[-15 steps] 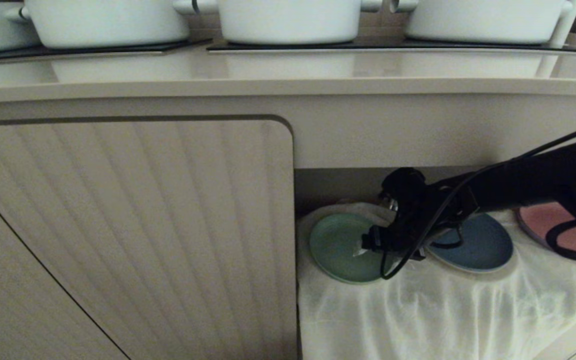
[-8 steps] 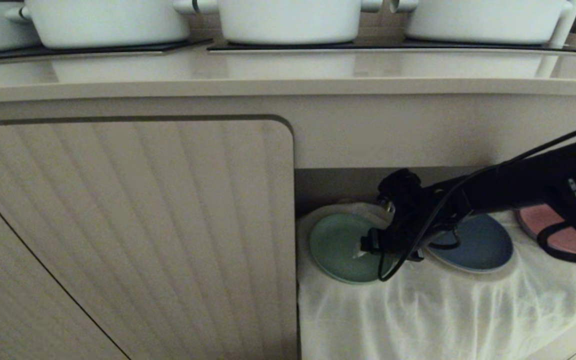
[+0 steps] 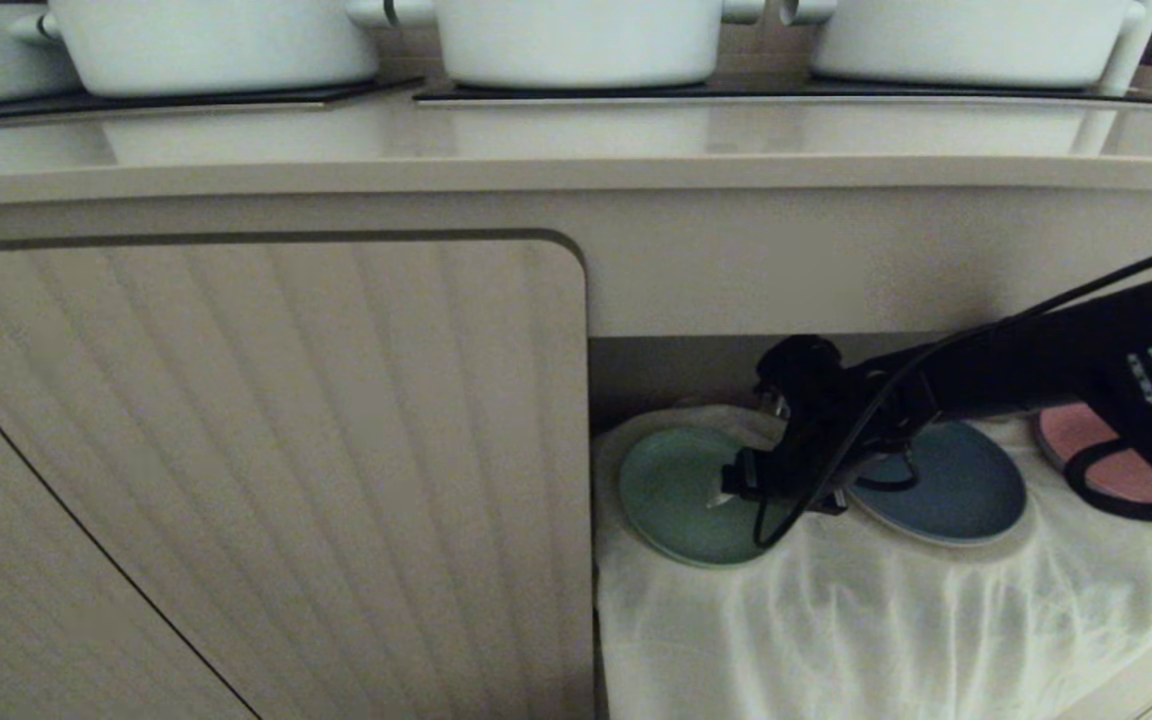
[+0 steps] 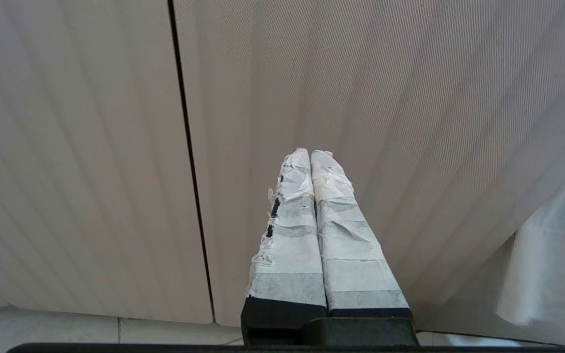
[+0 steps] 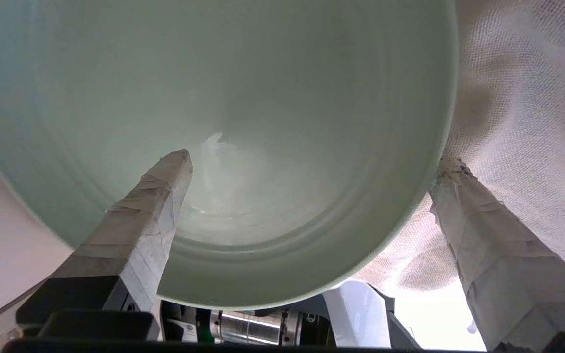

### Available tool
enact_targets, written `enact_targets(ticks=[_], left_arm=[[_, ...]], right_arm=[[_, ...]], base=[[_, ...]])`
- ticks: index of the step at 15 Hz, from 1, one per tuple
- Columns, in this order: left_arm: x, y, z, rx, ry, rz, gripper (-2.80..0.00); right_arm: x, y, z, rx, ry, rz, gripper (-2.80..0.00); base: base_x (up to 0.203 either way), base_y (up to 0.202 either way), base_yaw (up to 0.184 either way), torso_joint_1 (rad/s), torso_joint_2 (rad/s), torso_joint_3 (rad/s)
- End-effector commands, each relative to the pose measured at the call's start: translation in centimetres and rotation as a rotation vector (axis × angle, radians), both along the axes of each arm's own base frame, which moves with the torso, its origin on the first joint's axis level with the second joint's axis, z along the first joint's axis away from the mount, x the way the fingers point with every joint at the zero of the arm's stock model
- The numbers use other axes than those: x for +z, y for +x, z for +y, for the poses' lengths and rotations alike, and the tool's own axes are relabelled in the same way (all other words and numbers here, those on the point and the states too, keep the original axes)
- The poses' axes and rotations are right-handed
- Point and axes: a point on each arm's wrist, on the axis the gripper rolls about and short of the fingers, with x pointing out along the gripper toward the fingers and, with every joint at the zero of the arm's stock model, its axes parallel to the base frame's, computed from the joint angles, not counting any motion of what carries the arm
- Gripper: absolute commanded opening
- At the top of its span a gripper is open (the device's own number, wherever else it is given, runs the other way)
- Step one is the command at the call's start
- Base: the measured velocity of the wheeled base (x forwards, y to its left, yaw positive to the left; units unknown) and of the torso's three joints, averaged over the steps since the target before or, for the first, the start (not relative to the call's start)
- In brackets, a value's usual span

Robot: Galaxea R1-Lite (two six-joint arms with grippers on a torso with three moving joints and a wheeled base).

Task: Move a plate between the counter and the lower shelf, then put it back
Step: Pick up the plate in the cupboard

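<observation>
The plate (image 3: 676, 495) lies on the white cloth (image 3: 886, 620) of the lower shelf (image 3: 656, 365), left of the dark blue plate (image 3: 956, 485). The right gripper (image 5: 312, 162) stands wide apart astride the plate's rim. The left gripper (image 4: 310, 153), fingers together, faces a ribbed cabinet door (image 4: 361, 73)

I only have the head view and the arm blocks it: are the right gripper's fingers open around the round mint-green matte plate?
Observer: Yes, the right gripper is open; the round mint-green matte plate has its rim between the fingers.
Operator: Where's the outer finger?
Observer: Over the thin white cloth, off the plate.
Operator: And the other arm?
Observer: The left gripper is shut, facing the ribbed beige cabinet door.
</observation>
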Motion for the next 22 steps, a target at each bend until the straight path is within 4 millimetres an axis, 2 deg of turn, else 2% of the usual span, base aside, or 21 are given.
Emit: enact_targets(ticks=[1, 7, 22], left_arm=[[0.0, 0.0, 0.0, 0.002, -0.001, -0.002, -2.80], [0.0, 0.0, 0.0, -0.001, -0.001, 0.000, -2.80], [0.0, 0.0, 0.0, 0.000, -0.001, 0.000, -2.80]], right_arm=[[0.0, -0.1, 0.0, -0.001, -0.001, 0.007, 0.00], [0.7, 0.1, 0.1, 0.000, -0.004, 0.011, 0.00], [-0.5, 0.4, 0.5, 0.006, -0.014, 0.030, 0.00]], base=[[0.000, 0.000, 0.000, 0.000, 0.00, 0.000], [0.000, 0.000, 0.000, 0.000, 0.00, 0.000], [0.000, 0.000, 0.000, 0.000, 0.00, 0.000]])
